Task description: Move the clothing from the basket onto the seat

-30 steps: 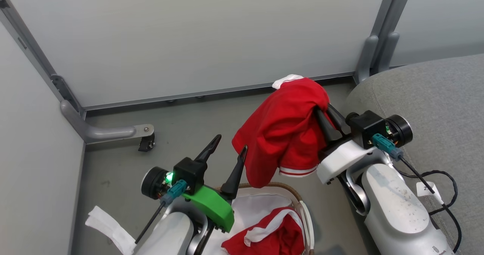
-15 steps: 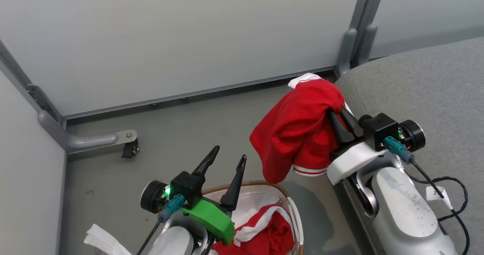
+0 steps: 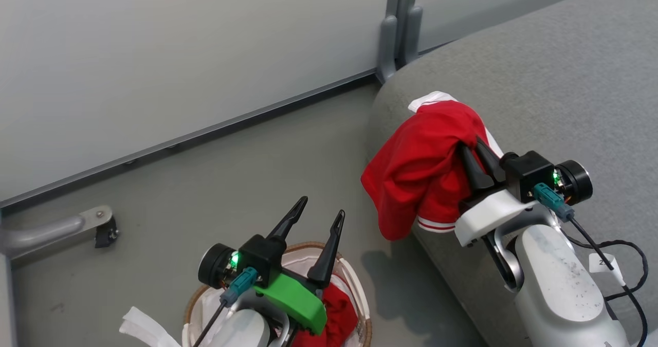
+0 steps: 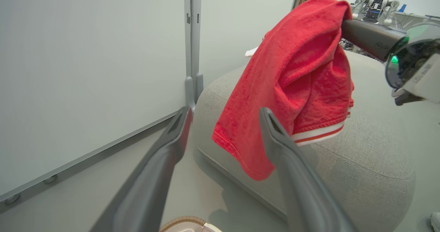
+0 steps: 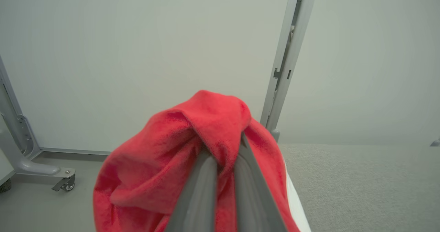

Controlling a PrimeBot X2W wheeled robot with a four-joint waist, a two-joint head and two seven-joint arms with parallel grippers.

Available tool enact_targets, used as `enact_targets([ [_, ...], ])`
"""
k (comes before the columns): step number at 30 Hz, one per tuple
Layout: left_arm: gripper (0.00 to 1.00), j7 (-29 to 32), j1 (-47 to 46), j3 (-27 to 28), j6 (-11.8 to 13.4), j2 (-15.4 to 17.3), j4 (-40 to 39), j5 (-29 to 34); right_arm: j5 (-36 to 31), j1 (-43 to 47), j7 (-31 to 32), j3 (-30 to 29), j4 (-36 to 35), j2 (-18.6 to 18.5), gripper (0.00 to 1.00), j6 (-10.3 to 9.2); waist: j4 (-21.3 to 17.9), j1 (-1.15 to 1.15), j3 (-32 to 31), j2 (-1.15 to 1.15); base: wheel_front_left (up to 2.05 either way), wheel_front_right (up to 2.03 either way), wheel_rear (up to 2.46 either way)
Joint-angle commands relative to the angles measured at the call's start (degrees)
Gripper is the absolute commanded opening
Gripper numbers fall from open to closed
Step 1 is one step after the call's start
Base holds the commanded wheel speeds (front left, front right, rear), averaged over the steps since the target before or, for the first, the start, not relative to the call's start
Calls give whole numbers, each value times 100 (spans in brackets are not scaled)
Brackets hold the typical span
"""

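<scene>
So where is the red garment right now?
Centre right of the head view, the red garment hangs from the shut right gripper, in the air over the left edge of the seat, up and right of the basket.

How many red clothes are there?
2. One garment hangs from the right hand beside the seat; the other garment lies in the basket under the left arm. More may hide beneath.
</scene>
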Motion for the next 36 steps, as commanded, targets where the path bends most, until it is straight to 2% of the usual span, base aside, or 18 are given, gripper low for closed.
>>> enact_targets([
  [1,100,-3,38,-7,13,15,8,30,-13,51,-5,-28,-26,-13,0,-6,-473,0,219,0,0,0,0],
  [9,100,-3,-67,-40,6,16,15,89,-27,35,-5,-123,-69,-12,0,-6,-717,0,372,0,0,0,0],
  [20,100,-3,-319,-61,-25,18,-46,292,-317,-700,-5,-579,-94,-39,0,-6,-555,0,948,0,0,0,0],
  [27,100,-3,-764,-84,-61,150,-58,598,-380,-1954,-5,-1012,139,-483,0,-6,-299,0,1895,0,0,0,0],
  [36,100,-2,-1524,-145,-67,340,-304,920,-378,-3401,-5,-2026,707,-1153,0,-7,97,0,3211,0,0,0,0],
])
